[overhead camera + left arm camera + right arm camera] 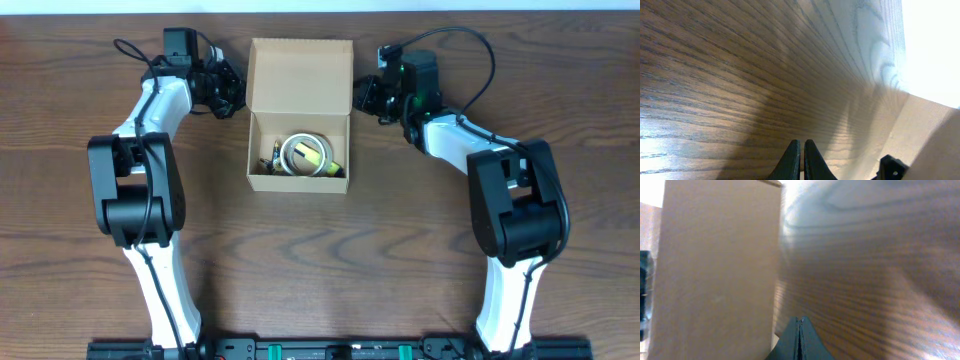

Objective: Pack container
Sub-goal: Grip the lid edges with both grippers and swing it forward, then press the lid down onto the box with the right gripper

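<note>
The left gripper (228, 92), fingers pressed together on nothing, is sitting low just beside the left edge of the lid flap (300, 72) in the upper middle of the overhead frame. The right gripper (365, 97), likewise pinched together and empty, is mirroring it at the flap's right edge. Between them the container (297, 184) is lying open on the table (400, 250) with a tape roll (305, 153) inside. The blunt tips are likely flanking the flap to fold it down.
</note>
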Available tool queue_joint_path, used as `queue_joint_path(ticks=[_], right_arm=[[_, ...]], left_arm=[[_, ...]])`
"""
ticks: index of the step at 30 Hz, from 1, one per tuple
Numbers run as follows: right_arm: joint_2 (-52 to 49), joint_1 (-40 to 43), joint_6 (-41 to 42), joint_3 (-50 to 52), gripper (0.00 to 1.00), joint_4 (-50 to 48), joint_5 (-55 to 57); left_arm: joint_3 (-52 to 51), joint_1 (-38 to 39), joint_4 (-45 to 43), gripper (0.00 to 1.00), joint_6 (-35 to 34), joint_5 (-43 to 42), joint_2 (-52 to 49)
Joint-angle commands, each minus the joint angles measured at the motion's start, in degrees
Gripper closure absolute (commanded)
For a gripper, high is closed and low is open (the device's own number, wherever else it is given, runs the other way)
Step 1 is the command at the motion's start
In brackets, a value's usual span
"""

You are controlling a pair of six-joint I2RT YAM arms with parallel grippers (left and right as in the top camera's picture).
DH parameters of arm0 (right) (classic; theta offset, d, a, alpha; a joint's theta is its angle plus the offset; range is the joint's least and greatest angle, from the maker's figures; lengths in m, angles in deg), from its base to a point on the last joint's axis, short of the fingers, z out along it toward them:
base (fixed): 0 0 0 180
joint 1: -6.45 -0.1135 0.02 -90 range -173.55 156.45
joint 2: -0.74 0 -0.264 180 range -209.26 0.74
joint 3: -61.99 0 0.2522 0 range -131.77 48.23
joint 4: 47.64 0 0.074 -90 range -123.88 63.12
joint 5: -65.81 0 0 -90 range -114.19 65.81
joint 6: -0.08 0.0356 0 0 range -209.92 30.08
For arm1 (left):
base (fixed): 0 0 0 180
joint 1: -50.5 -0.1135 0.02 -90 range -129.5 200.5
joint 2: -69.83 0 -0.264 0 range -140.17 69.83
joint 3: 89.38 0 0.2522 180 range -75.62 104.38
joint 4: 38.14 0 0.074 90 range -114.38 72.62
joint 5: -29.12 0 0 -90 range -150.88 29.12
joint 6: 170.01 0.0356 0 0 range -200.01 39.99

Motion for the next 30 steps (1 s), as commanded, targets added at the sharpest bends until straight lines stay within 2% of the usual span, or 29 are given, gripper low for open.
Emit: queue_joint_path(ticks=[1, 6, 9, 14, 25, 30], right_arm=[[-0.7, -0.7, -0.7, -1.0, 0.99, -1.4, -3.2], [0.6, -0.7, -2.6, -1.0, 0.99, -1.6, -6.1], [3.2, -0.7, -4.8, -1.0, 0.99, -0.6, -6.4], [7.4, -0.8, -7.3, -1.0, 0.99, 4.0, -5.8], [13.7, -2.5, -14.1, -1.0, 0.99, 14.3, -3.6], [16.0, -3.4, -16.3, -1.0, 0.99, 19.8, -3.5]], left_arm=[[0.8, -0.4, -0.2, 0.94, 1.3, -4.3, -1.0], [4.4, -1.8, 2.0, 0.95, 6.2, -10.4, -0.5], [7.6, -1.8, 8.9, 0.94, 12.6, -10.0, 0.2], [12.1, -1.8, 21.3, 0.94, 21.4, -4.7, 1.7], [12.8, -1.8, 29.6, 0.94, 24.8, -4.0, 2.8], [12.8, -1.8, 33.7, 0.95, 27.0, 0.6, 5.5]])
